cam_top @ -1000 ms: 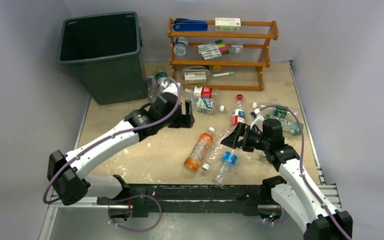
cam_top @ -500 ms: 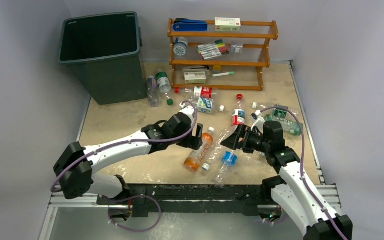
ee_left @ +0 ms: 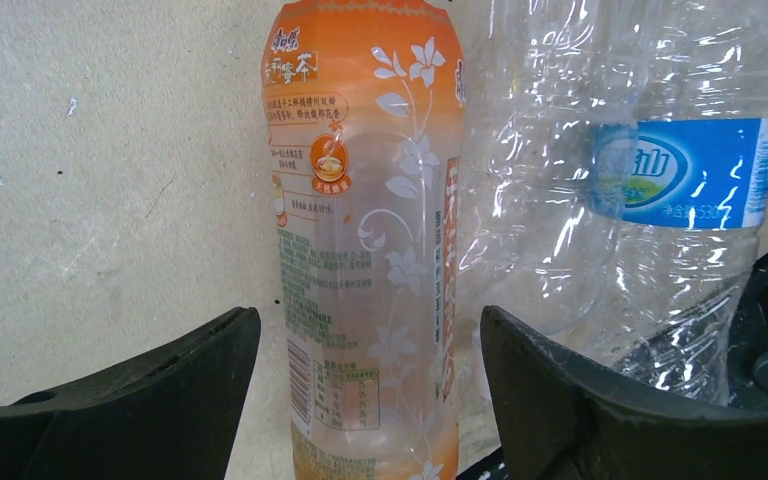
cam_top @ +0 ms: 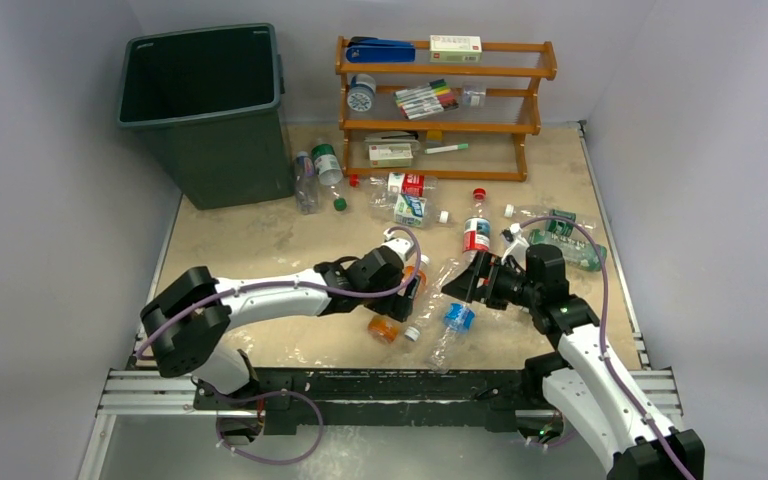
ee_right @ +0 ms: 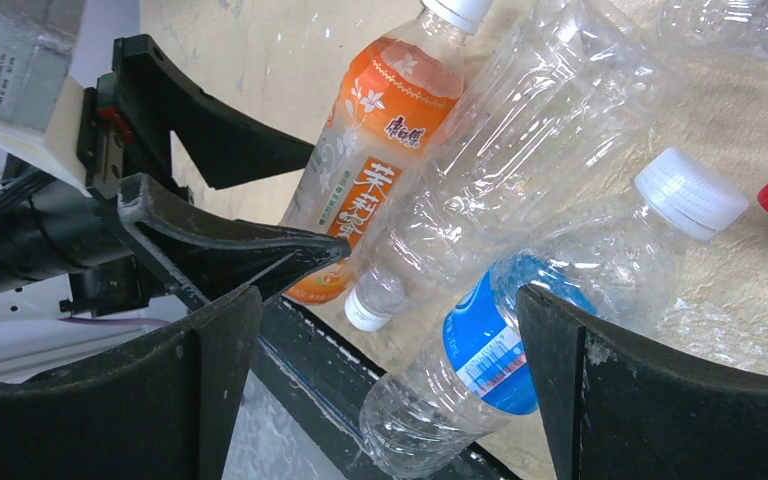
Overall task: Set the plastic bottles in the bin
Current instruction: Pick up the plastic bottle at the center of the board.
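Note:
An orange-labelled plastic bottle (ee_left: 360, 250) lies on the table, and my left gripper (ee_left: 370, 330) is open astride its body with a gap on each side. In the top view that left gripper (cam_top: 415, 285) covers the bottle's middle and only the orange base (cam_top: 385, 328) and the capped neck end show. A clear bottle (ee_right: 500, 150) and a blue-labelled bottle (ee_right: 500, 340) lie beside it. My right gripper (ee_right: 390, 300) is wide open just over the blue-labelled bottle and holds nothing. The dark green bin (cam_top: 205, 110) stands at the far left.
More bottles lie by the bin's foot (cam_top: 310, 175), in the middle (cam_top: 407, 195) and at the right (cam_top: 560, 235). An orange wooden rack (cam_top: 445, 100) with pens and boxes stands at the back. The metal rail (cam_top: 390, 385) runs along the near edge.
My left arm has swung from the bottles near the bin toward the near side and come down around the orange bottle. The right arm has barely moved.

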You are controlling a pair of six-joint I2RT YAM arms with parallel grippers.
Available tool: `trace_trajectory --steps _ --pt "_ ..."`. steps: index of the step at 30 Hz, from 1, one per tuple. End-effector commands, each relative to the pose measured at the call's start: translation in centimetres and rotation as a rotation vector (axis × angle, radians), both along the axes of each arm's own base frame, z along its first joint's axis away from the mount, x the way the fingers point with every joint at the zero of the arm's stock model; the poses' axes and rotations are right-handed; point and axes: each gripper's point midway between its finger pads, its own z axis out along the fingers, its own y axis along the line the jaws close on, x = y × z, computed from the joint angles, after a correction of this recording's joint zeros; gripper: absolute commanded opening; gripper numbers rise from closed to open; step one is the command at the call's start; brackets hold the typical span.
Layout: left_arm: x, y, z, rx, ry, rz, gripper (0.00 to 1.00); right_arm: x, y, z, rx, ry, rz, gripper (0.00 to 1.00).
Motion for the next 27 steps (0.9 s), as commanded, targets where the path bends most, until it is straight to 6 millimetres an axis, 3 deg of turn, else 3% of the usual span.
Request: trace_trajectory --steps 1,4,8,10,13,27 --pt "0.9 -0.8 -0.1 -0.005 -0.058 0.008 0.80 0.3 0.4 0.5 0.022 -0.029 0.010 1.00" --pt "1.0 -0.7 -0.9 0.021 -0.059 0.022 0.77 0.3 0.4 0.5 0.023 -0.028 0.010 1.00" --pt "1.2 -0.6 -1.4 0.045 -0.058 0.034 0.64 0.3 0.4 0.4 0.024 -0.028 0.011 1.00" --pt "1.3 -0.7 -1.4 0.051 -0.060 0.037 0.56 0.2 0.4 0.3 0.023 -0.025 0.011 1.00" --pt "1.6 -0.7 -0.8 0.050 -0.069 0.045 0.53 0.2 0.4 0.2 0.023 -0.022 0.011 1.00" --pt "3.4 -0.1 7.0 0.035 -0.200 0.079 0.53 0.2 0.4 0.2 0.024 -0.025 0.011 1.00"
